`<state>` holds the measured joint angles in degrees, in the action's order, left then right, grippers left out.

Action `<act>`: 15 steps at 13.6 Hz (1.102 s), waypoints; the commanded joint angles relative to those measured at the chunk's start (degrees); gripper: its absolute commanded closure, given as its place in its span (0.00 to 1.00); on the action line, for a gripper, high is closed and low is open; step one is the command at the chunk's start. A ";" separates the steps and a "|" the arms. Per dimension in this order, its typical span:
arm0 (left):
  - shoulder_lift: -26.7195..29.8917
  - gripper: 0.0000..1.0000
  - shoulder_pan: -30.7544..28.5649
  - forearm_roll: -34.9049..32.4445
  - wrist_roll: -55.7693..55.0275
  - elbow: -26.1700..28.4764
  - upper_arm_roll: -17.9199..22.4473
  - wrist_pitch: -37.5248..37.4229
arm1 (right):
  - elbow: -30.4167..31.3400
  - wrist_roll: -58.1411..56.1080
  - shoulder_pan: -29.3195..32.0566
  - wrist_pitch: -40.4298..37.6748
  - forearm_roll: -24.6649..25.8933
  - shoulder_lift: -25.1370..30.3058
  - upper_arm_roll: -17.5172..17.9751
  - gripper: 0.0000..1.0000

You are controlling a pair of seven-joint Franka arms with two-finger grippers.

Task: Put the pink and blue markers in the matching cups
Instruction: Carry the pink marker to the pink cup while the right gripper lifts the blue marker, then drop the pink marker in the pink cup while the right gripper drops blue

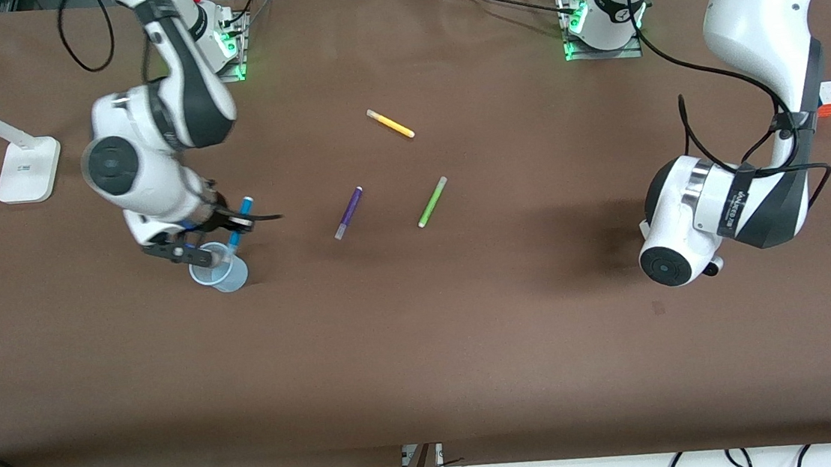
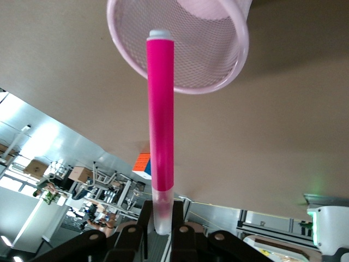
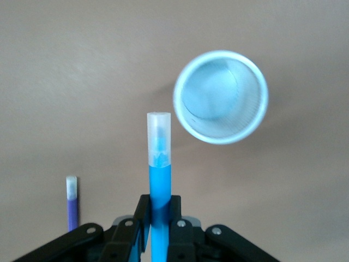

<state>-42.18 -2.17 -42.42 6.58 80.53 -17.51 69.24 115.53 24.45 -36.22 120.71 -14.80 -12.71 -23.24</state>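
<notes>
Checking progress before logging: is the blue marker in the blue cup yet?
Not yet. The right gripper holds the blue marker over the table beside the blue cup, which looks empty.

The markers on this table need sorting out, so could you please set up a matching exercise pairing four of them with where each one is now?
Things:
1. blue marker
2. pink marker
3. yellow marker
4. purple marker

Places:
A. lying on the table beside the green marker
B. held in the left tool, near the pink cup
C. held in the right tool, near the blue cup
D. lying on the table, farthest from the front camera

Pairs: 1-C, 2-B, 3-D, 4-A
</notes>
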 commanded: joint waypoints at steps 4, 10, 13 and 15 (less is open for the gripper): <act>-1.41 0.88 -0.11 0.94 -2.19 -1.25 -0.15 -0.06 | 3.83 -15.18 4.47 -2.58 -19.71 -0.73 -4.45 1.00; -1.24 0.00 0.50 0.41 -1.92 -1.43 -0.15 -0.24 | 1.90 -29.19 13.28 -9.62 -41.17 -7.59 -4.45 1.00; -0.10 0.00 0.42 1.29 -1.66 -3.17 -0.59 -0.59 | 1.63 -28.93 13.46 -10.84 -44.86 -7.94 -4.45 1.00; 0.43 0.00 1.81 1.55 -1.84 -6.07 -0.94 -0.94 | 0.59 -29.28 15.91 -12.68 -47.51 -9.43 -4.45 1.00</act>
<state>-43.00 -1.79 -42.02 4.82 77.47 -18.35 69.50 117.57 -3.99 -22.56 110.78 -58.54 -20.67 -27.69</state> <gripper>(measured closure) 0.009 0.828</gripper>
